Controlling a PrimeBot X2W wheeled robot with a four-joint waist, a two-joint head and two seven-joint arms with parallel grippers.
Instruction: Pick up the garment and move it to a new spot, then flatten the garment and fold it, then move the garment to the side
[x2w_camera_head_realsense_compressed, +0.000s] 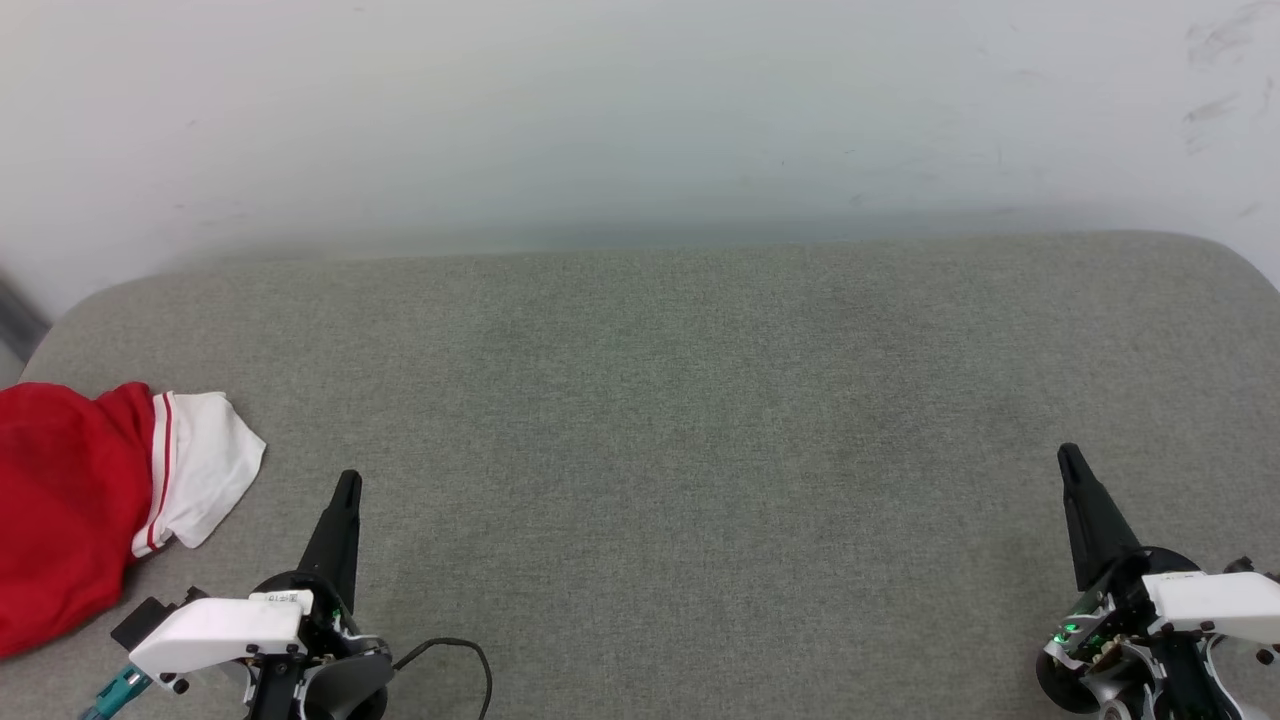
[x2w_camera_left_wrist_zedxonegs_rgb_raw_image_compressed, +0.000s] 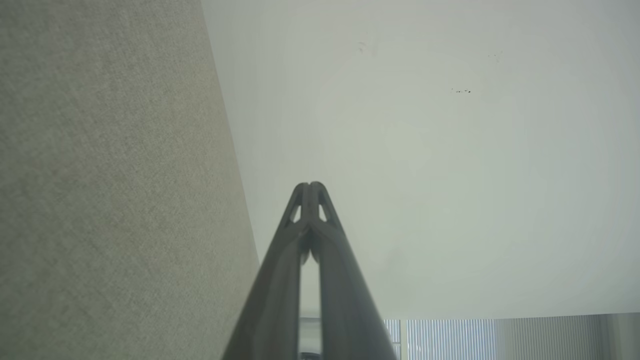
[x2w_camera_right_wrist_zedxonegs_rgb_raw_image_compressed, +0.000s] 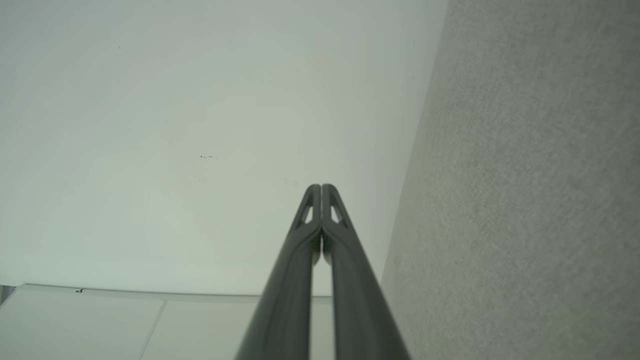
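Hovering just right of the garment (x2w_camera_head_realsense_compressed: 62, 505), held left end effector (x2w_camera_head_realsense_compressed: 348, 483) pinched together. Held right end effector (x2w_camera_head_realsense_compressed: 1068, 457) far right of it, likewise together.

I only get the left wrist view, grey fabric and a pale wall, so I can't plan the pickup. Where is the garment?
Observer: The red soft-fabric jersey shirt lies bunched at the left side of the grey fabric cushion, left of the left gripper.
Operator: Touching the fingers?
Observer: No; bare cushion shows between its white sleeve and the dark fingers.
Operator: And the other arm?
Observer: The right gripper is shut, at the cushion's right side, away from the shirt.
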